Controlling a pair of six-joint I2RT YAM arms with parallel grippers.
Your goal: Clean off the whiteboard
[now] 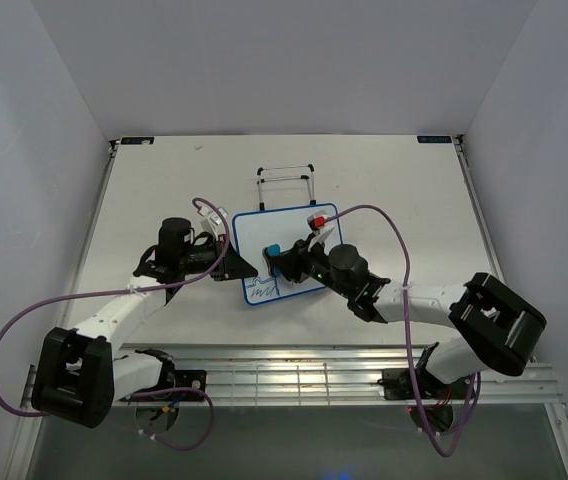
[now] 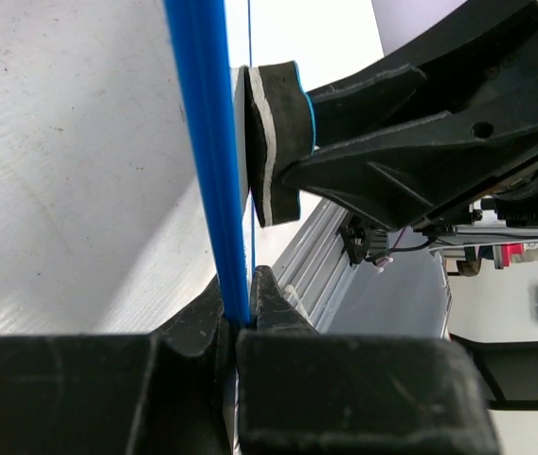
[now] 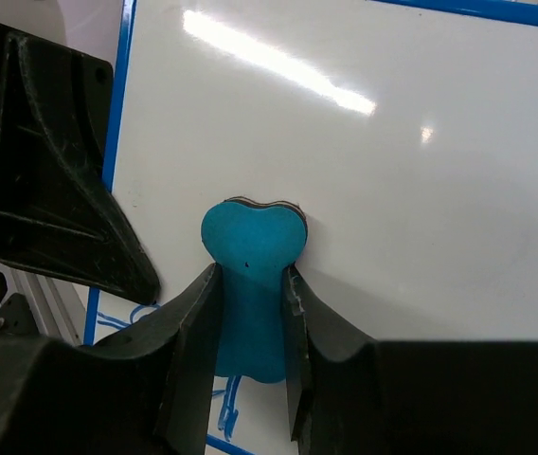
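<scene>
The whiteboard [image 1: 286, 232], white with a thin blue frame, lies mid-table with blue handwriting [image 1: 263, 291] at its near left corner. My left gripper [image 1: 245, 268] is shut on its left frame edge [image 2: 203, 161]. My right gripper [image 1: 286, 262] is shut on the blue bone-shaped eraser [image 1: 273, 251], pressed flat on the board. In the right wrist view the eraser [image 3: 253, 284] sits between my fingers on the white surface [image 3: 411, 180], with blue marks [image 3: 117, 318] at lower left. In the left wrist view the eraser [image 2: 274, 142] touches the board face.
A thin silver wire stand [image 1: 286, 187] lies just behind the board. A red-and-white cable connector sits on my right gripper. A metal rail [image 1: 294, 375] runs along the near table edge. White walls enclose the table.
</scene>
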